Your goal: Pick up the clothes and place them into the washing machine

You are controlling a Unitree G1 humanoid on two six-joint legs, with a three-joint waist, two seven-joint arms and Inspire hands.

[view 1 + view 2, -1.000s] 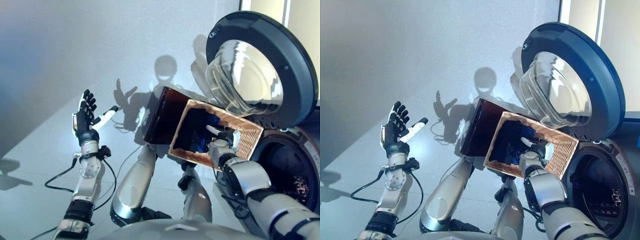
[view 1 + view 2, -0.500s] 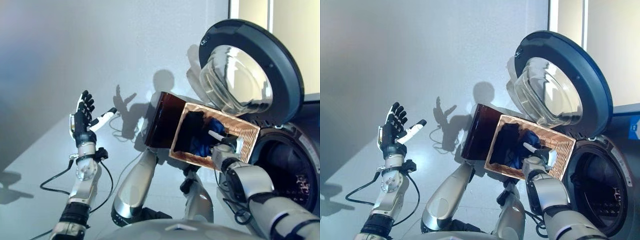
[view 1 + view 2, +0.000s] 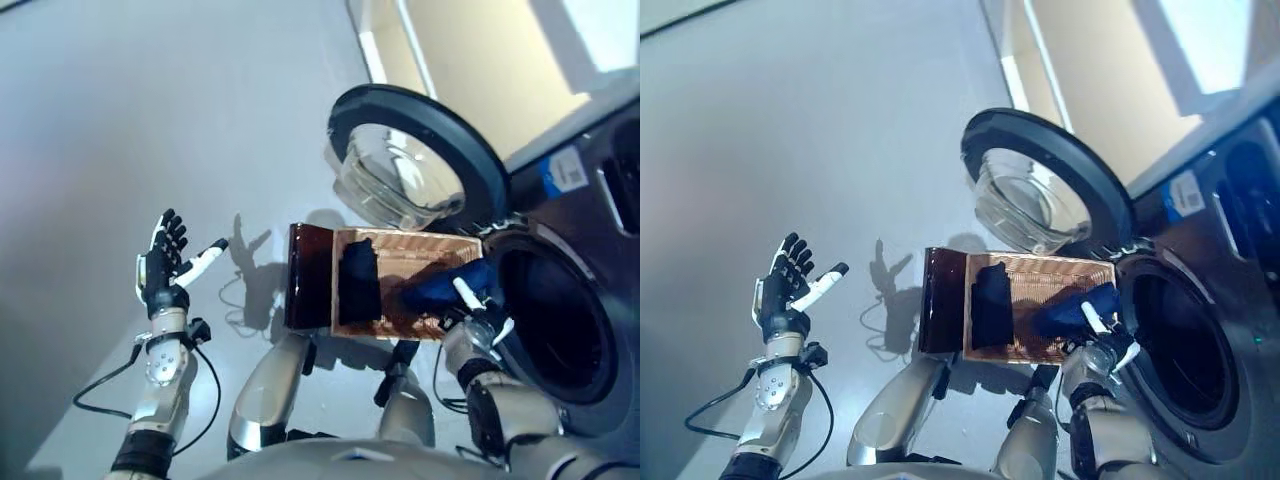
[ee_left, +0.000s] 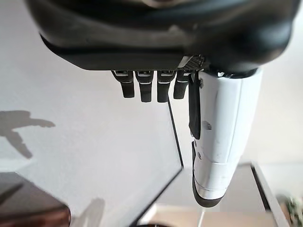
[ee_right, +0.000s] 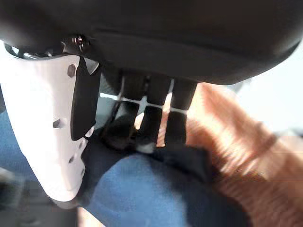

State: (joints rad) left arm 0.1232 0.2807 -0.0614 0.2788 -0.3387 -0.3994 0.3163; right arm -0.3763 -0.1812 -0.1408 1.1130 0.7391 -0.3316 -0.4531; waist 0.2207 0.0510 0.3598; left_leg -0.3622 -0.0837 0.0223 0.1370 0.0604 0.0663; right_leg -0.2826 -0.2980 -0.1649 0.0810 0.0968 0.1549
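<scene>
Right hand (image 3: 476,312) grips blue clothing (image 3: 437,288) at the wicker basket (image 3: 400,250) beside the open washing machine (image 3: 545,310); left hand (image 3: 162,268) hangs unclenched, holding nothing.

You see a rectangular woven wicker basket (image 3: 440,250) whose inside is a warm orange-brown with a fine ribbed weave, while the surface under it reads as a deep, glossy red-brown. In it you have a black garment (image 3: 357,284) and a blue cloth garment (image 3: 440,287), mid-blue with darker folds. Your right hand (image 3: 1102,332) is dark with a white thumb cover; your left hand (image 3: 165,262) is black with the same white cover. The front-loading washing machine (image 3: 585,235) is dark grey, its round door (image 3: 410,170) ringed in dark grey-blue around clear glass, with a small blue label (image 3: 566,171). The floor (image 3: 180,120) is plain pale grey.
</scene>
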